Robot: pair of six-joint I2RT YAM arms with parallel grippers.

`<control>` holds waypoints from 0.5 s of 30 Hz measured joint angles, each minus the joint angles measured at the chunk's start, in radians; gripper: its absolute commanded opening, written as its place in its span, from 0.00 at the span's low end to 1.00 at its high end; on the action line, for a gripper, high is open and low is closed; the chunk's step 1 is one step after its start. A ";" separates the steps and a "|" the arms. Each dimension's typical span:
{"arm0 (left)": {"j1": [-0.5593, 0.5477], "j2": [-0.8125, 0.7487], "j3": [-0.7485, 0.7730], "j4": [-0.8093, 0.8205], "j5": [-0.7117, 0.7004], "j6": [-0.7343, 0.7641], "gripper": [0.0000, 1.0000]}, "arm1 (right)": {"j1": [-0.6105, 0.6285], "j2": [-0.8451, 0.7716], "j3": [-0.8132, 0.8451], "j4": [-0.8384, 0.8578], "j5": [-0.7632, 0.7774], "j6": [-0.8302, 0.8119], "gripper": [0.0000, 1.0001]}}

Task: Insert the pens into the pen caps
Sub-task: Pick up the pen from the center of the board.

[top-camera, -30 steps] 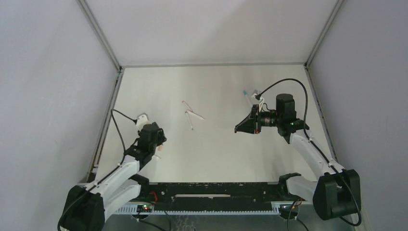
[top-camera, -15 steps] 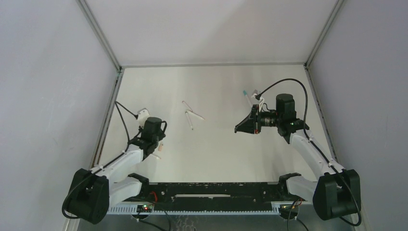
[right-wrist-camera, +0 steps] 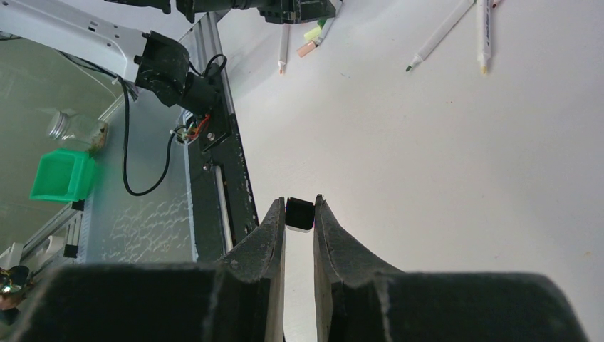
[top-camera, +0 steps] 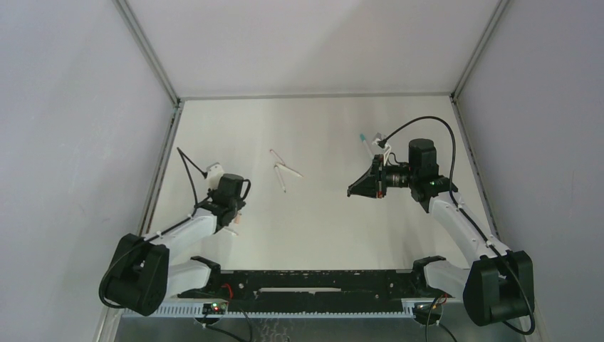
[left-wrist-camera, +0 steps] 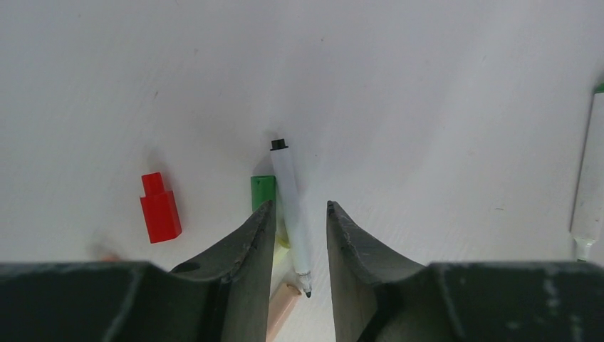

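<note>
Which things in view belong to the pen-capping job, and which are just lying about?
Job:
- black-tipped pen
- green cap
- yellow cap
- teal cap, on a pen
- red cap
- peach cap
- black cap, held in the right gripper

Lying about, off the table:
- green bin
- glass jar

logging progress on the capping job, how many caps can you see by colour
red cap: 1
green cap: 1
yellow cap: 1
teal cap, on a pen: 1
black cap, held in the right jaws: 1
total: 5 clear caps; a peach piece under the left jaws is too hidden to call
</note>
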 measured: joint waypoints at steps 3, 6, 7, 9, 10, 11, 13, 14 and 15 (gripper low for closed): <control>0.000 0.018 0.003 0.000 0.000 0.000 0.35 | -0.001 0.000 0.000 0.000 0.000 0.000 0.00; 0.000 0.036 0.012 0.000 0.000 0.000 0.34 | -0.001 0.000 0.000 0.000 0.000 0.000 0.00; 0.000 0.042 0.015 0.000 0.000 0.000 0.33 | -0.001 0.000 0.000 0.000 0.000 0.000 0.00; 0.000 0.056 0.023 0.000 0.000 0.000 0.32 | -0.001 0.000 0.000 0.000 0.000 0.000 0.00; 0.000 0.062 0.026 0.001 0.000 0.000 0.31 | -0.001 0.000 0.000 0.000 0.000 0.000 0.00; 0.000 0.069 0.029 0.000 0.000 0.000 0.31 | -0.001 0.000 0.000 0.000 0.000 0.000 0.00; 0.000 0.082 0.035 0.000 0.001 0.000 0.29 | -0.001 0.000 0.000 0.000 0.000 0.000 0.00; 0.000 0.088 0.037 0.000 0.001 0.000 0.29 | -0.002 0.000 0.000 0.000 0.000 0.000 0.00; 0.000 0.093 0.039 0.000 0.001 0.000 0.29 | -0.002 0.000 0.000 0.000 0.000 0.000 0.00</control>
